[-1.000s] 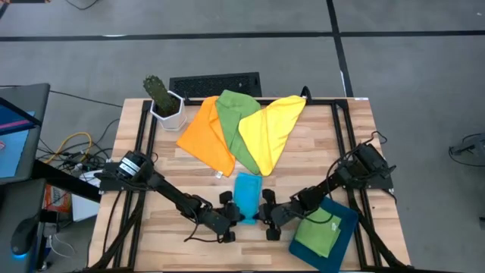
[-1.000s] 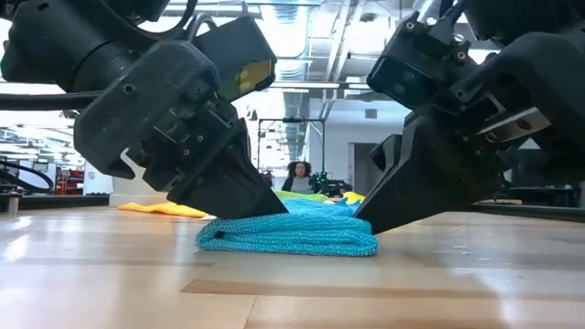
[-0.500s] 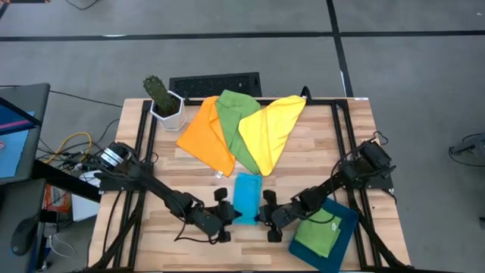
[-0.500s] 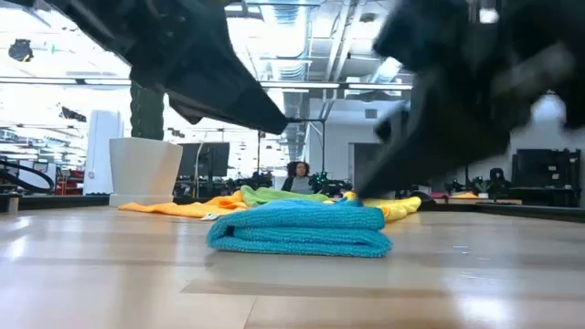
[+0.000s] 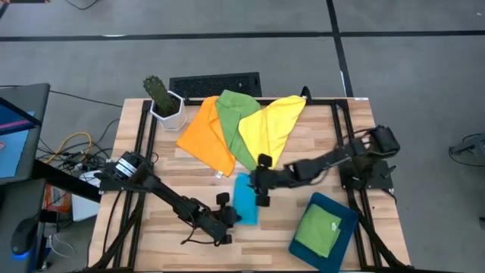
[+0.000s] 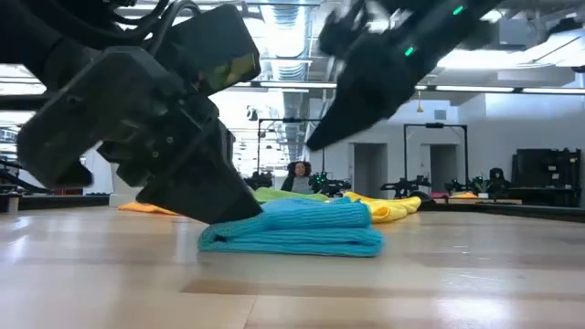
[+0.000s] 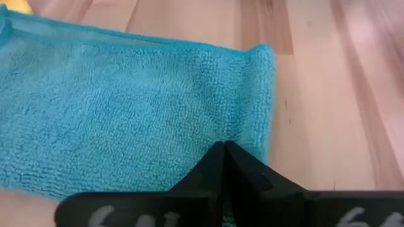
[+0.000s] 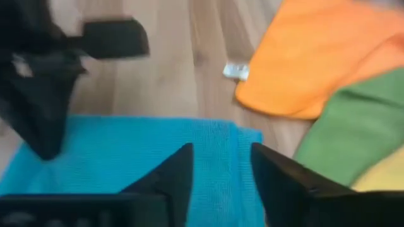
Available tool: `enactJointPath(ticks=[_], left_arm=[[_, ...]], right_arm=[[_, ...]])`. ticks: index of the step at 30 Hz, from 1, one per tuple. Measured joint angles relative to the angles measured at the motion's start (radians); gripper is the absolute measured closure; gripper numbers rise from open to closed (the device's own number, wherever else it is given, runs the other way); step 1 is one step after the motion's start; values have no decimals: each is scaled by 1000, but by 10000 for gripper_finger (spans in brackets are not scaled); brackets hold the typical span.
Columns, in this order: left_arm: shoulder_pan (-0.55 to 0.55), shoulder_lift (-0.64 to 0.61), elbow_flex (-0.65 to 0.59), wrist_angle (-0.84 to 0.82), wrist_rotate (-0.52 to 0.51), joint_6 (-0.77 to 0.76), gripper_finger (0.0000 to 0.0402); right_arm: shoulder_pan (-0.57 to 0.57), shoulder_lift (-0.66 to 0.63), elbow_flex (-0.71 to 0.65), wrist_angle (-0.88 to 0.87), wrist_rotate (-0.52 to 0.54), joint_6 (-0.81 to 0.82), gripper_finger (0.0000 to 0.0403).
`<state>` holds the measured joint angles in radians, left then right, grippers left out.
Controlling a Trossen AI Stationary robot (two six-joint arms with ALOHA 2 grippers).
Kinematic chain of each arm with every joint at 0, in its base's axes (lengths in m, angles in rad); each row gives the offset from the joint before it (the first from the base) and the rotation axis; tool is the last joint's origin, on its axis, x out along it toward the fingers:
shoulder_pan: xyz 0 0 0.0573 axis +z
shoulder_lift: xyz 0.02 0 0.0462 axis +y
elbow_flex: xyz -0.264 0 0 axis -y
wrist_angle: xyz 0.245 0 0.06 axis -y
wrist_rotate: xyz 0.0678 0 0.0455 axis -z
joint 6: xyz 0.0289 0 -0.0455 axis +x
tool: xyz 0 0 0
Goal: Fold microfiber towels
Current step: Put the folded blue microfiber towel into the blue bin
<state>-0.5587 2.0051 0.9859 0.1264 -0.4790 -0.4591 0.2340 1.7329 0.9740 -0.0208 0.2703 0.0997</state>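
Observation:
The bright blue towel (image 5: 246, 199) lies folded into a narrow strip on the table's near middle, also in the low view (image 6: 302, 228). My left gripper (image 5: 231, 215) is shut, its tips down on the strip's near left part. My right gripper (image 5: 255, 182) hangs open above the strip's far end (image 8: 221, 154), touching nothing. The orange (image 5: 203, 136), green (image 5: 233, 125) and yellow (image 5: 269, 133) towels lie spread and overlapping at the far middle. Another green towel (image 5: 318, 231) lies folded in the teal tray (image 5: 347, 214). My left gripper presses its shut fingertips (image 7: 225, 151) onto the blue towel's top layer (image 7: 228, 129), close to its near end and left edge. The fingers slant down from the table's left. The cloth creases at the tips, and the towel lies flat on the table.
A potted cactus (image 5: 163, 101) stands at the far left corner, and a dark keyboard (image 5: 216, 83) lies behind the table's far edge. Bare wood shows to the left of the blue towel and along the near edge.
My right gripper has opened, let go of the blue towel, and risen toward the far edge. My left gripper lifted briefly, then came back down onto the towel's near left part. The towel stays folded in place.

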Motion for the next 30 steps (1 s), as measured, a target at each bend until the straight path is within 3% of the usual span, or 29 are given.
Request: enactJointPath(ticks=[3,6,14,19,30], left_arm=[[-6,-28,-3,-115,52,-2,395],[-15,-59,-2,-187,109,33,395],[-41,-152,-10,-365,127,104,395],[-47,-158,-11,-361,118,102,395],[-50,-158,-11,-343,76,94,395]], right_arm=[[-44,76,47,-6,-40,4,167],[-68,149,103,-26,-41,-24,150],[-121,277,249,-162,-163,-36,148],[-136,286,266,-196,-227,38,148],[-115,331,272,-255,-220,223,161]])
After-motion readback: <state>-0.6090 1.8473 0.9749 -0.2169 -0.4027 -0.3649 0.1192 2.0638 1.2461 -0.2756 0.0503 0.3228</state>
